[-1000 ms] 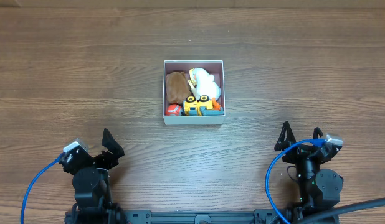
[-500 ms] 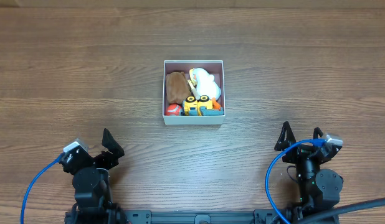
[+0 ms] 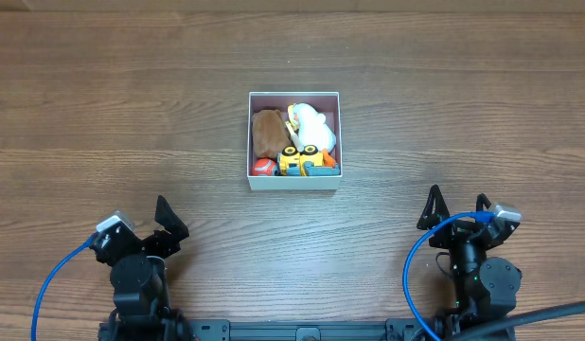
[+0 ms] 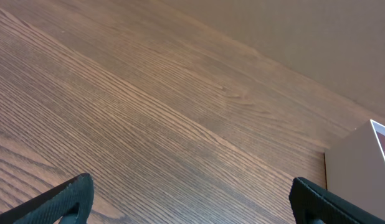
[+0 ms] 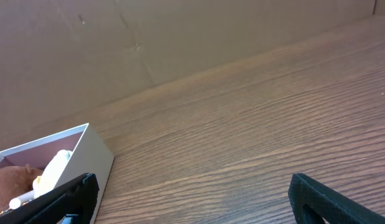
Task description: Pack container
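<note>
The container (image 3: 294,181), a square shallow box with white walls and pink inside, sits mid-table. It holds a brown plush (image 3: 268,134), a white plush (image 3: 311,127), a yellow toy truck (image 3: 300,160) and a red ball (image 3: 263,167). My left gripper (image 3: 170,220) is open and empty at the front left, far from the box. My right gripper (image 3: 455,207) is open and empty at the front right. The box corner shows in the left wrist view (image 4: 361,171) and the box with toys in the right wrist view (image 5: 55,158).
The wood table (image 3: 132,114) spreads all round the box. A brown wall (image 5: 180,37) stands behind the table's far edge. Blue cables (image 3: 46,284) run along both arm bases at the front.
</note>
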